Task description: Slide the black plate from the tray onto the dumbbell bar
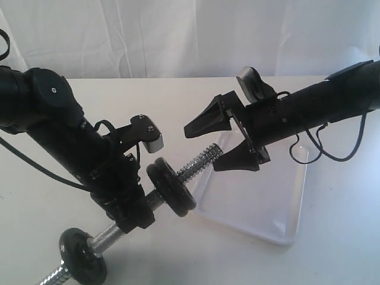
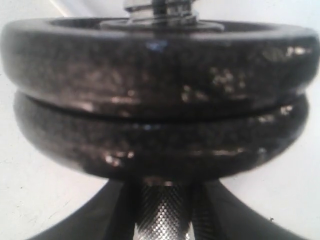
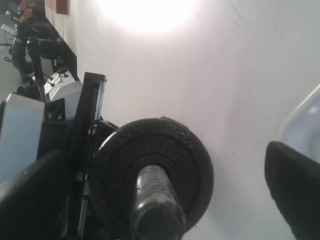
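Exterior view: we note the left claw (image 1: 138,212) clamped tight on the dumbbell bar (image 1: 202,161). The black plate (image 1: 178,193) is threaded on the bar just beyond that claw, pressed against a second disc (image 1: 155,172) on the claw's side. The right claw (image 1: 218,141) gapes wide and holds nothing. Its wedge-shaped fingers (image 1: 205,122) flank the bar's coarse threaded tip, apart from the plate. The white tray (image 1: 279,228), low-rimmed with rounded corners, lies below it. A thin glossy disc (image 1: 83,256) sits near the bar's other end.

Left wrist view: we see the plate's rim (image 2: 160,65), glossy and pebbled, flush on the second disc. The knurled chrome shaft is pinched between dark fingers (image 2: 90,220).

Right wrist view: the plate's face (image 3: 175,150) is round with a recessed ring. The threaded end pokes through its hole, between the spread fingers (image 3: 295,190).
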You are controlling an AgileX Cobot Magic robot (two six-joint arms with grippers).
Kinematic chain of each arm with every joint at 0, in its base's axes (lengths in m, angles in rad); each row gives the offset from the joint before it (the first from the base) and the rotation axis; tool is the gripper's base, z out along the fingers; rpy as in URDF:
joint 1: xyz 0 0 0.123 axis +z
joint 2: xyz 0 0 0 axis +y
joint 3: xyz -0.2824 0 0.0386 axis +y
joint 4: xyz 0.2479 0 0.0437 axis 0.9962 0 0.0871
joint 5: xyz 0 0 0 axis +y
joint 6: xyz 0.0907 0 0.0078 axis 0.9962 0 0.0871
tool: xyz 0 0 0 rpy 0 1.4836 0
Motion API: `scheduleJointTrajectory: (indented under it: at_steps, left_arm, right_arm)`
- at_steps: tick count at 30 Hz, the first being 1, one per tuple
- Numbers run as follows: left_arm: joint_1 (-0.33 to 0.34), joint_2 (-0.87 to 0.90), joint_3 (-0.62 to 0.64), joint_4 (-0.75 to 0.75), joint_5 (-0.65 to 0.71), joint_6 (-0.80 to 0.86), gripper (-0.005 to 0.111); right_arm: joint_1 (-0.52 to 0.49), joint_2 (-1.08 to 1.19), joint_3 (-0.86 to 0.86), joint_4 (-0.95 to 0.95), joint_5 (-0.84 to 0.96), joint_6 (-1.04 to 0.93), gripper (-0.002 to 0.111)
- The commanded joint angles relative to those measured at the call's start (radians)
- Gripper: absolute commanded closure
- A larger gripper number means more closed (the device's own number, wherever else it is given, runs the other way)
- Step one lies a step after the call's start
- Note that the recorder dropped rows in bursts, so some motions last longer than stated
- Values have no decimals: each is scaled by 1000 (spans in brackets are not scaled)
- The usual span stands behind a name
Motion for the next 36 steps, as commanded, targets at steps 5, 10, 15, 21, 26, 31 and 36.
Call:
scheduleJointTrajectory:
  at_steps: [5, 10, 15, 21, 26, 31, 36]
  left_arm:
    - [1, -58, -26, 19, -25, -139, 107]
    - [1, -46, -26, 48, -42, -181, 107]
    - [1, -2, -26, 52, -51, -224, 107]
    - [1, 26, -26, 52, -81, -255, 107]
    - [1, 26, -26, 52, -83, -255, 107]
    - [1, 26, -26, 67, -85, -307, 107]
    - [1, 28, -26, 146, -96, -413, 107]
  right_arm:
    - [-58, -6, -23, -12, 6, -2, 15]
    - [-59, -6, -23, -12, 6, 45, 63]
    - [-59, -8, -23, -12, 6, 45, 108]
    - [-59, -57, -25, 4, 6, 12, 108]
    - [-59, -128, -25, 16, 6, -15, 108]
    - [-53, -200, -25, 16, 6, -28, 108]
    - [-48, -243, -25, 16, 6, -28, 108]
